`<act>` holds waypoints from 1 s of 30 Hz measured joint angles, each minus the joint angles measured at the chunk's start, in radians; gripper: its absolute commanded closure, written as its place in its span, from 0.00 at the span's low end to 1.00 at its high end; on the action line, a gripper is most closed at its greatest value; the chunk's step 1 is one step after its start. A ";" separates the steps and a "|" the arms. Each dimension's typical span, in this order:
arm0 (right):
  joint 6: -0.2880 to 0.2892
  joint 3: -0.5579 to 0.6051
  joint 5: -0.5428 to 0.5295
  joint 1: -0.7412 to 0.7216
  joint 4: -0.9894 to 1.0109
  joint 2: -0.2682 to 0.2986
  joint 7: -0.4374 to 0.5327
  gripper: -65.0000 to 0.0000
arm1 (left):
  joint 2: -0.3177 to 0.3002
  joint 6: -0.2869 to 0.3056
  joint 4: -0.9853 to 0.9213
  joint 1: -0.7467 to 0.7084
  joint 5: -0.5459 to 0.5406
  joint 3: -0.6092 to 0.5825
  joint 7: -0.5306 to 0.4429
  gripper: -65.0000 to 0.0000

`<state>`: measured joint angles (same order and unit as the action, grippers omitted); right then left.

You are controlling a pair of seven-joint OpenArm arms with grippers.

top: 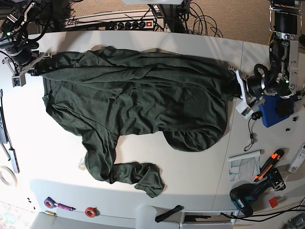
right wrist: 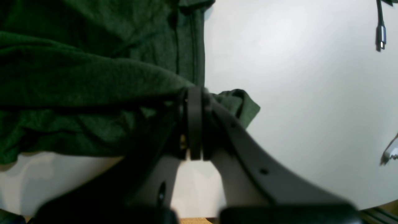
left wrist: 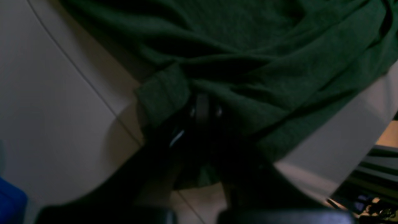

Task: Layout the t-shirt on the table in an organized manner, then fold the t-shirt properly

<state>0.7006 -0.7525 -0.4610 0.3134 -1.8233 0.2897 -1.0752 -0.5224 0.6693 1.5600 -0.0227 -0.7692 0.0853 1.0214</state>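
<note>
Floor, 12 o'clock: brown carpet [top: 228, 16] beyond the far edge, crossed by loose black cables [top: 200, 19]. Power strip [top: 128, 24] with a red switch, 12 o'clock. Light: even, from overhead, soft shadows. Clutter, 4 to 5 o'clock: cordless drill [top: 245, 198], orange-handled cutter [top: 269, 164]. Tape rolls [top: 90, 211], 7 o'clock.

Your left gripper [left wrist: 203, 109] is dark and blurred against the t-shirt [left wrist: 248, 62]. Both wrist views crop the shirt at their edges.
</note>
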 measured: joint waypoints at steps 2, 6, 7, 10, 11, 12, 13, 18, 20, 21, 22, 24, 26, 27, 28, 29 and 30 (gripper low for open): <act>0.000 0.000 0.000 0.000 0.000 0.000 0.003 1.00 | 0.007 -0.005 0.000 -0.013 0.002 0.000 -0.002 1.00; 0.000 0.000 0.002 0.000 0.000 0.000 0.003 1.00 | 0.007 -0.003 0.000 -0.037 -0.001 0.001 -0.013 1.00; 0.001 0.000 0.021 0.000 0.004 0.000 0.014 1.00 | 0.007 -0.003 0.002 -0.039 -0.005 0.001 -0.003 1.00; 0.000 0.000 0.045 -0.001 0.058 0.001 0.036 1.00 | 0.007 -0.003 0.006 -0.047 -0.019 0.003 0.028 1.00; 0.001 0.000 0.045 -0.001 0.087 0.001 0.034 1.00 | 0.007 -0.002 0.006 -0.049 -0.021 0.003 0.029 1.00; 0.000 0.000 0.045 -0.002 0.117 0.001 0.032 1.00 | 0.007 -0.002 0.007 -0.050 -0.021 0.003 0.028 1.00; 0.000 0.000 0.047 -0.003 0.144 0.001 0.033 1.00 | 0.007 -0.003 0.007 -0.050 -0.021 0.003 0.029 1.00; -0.004 -0.002 0.037 -0.007 0.180 0.006 -0.018 1.00 | 0.007 -0.002 0.011 -0.069 -0.041 0.008 0.052 1.00; -0.003 -0.002 0.006 -0.008 0.179 0.013 -0.071 1.00 | 0.005 -0.003 0.014 -0.084 -0.052 0.011 0.057 1.00; -0.003 -0.002 -0.012 -0.004 0.179 0.022 -0.087 1.00 | 0.001 -0.018 0.017 -0.097 -0.063 0.012 0.056 1.00; -0.003 -0.002 -0.019 0.005 0.179 0.031 -0.096 1.00 | -0.002 -0.025 0.018 -0.112 -0.077 0.013 0.048 1.00; -0.002 -0.002 -0.038 0.035 0.179 0.050 -0.098 1.00 | -0.010 -0.035 0.019 -0.134 -0.105 0.014 0.041 1.00; 0.000 -0.002 -0.038 0.062 0.179 0.071 -0.099 1.00 | -0.013 -0.034 0.022 -0.150 -0.108 0.020 0.032 1.00; 0.000 -0.002 -0.037 0.071 0.179 0.079 -0.102 1.00 | -0.013 -0.033 0.023 -0.159 -0.111 0.027 0.030 1.00; 0.000 -0.002 -0.038 0.081 0.179 0.087 -0.102 1.00 | -0.012 -0.032 0.023 -0.167 -0.115 0.035 0.028 1.00; 0.000 -0.002 -0.038 0.090 0.179 0.093 -0.103 1.00 | -0.012 -0.032 0.024 -0.175 -0.117 0.045 0.027 1.00; 0.000 -0.002 -0.038 0.098 0.179 0.094 -0.102 1.00 | -0.012 -0.030 0.024 -0.182 -0.119 0.055 0.027 1.00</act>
<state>0.7002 -0.7544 -0.4992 0.4110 -1.6444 0.3840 -1.1774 -0.5346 0.6392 1.5841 -0.2047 -0.8886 0.1402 1.0489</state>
